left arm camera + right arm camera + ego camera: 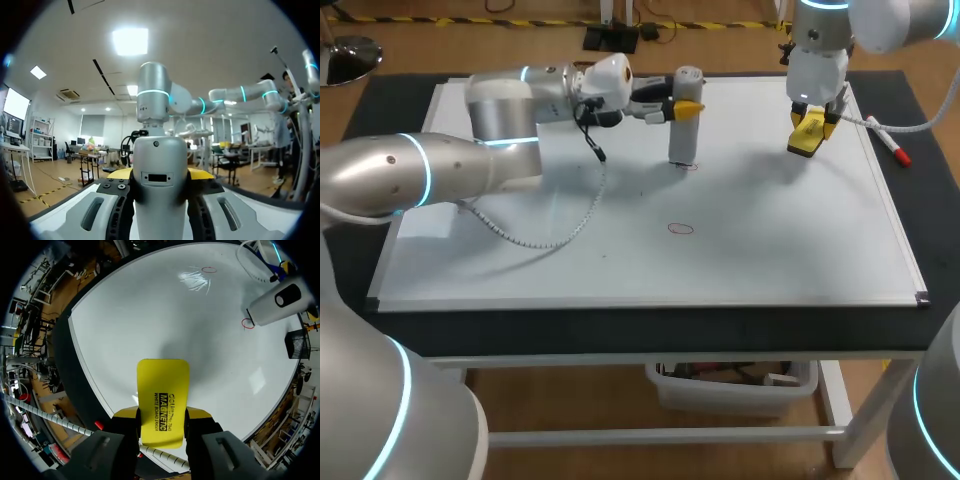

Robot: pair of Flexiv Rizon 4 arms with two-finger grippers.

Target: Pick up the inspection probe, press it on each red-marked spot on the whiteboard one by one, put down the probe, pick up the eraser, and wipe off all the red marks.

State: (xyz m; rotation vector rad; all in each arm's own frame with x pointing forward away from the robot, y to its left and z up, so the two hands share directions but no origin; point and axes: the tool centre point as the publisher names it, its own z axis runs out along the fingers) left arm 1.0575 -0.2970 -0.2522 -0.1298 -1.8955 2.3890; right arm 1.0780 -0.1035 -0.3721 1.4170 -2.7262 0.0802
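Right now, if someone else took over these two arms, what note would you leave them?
Left gripper shut on the probe, upright, its tip on the whiteboard at one red mark.
Right gripper shut on the yellow eraser, above the board's far right.
Second red mark nearer the front edge.
Done: both tools in hand. Left: press the second mark if unpressed, set probe down, wipe both marks.

Left end effector (686, 107) clamped on probe (683, 140), right end effector (161, 416) gripping eraser (163, 382)
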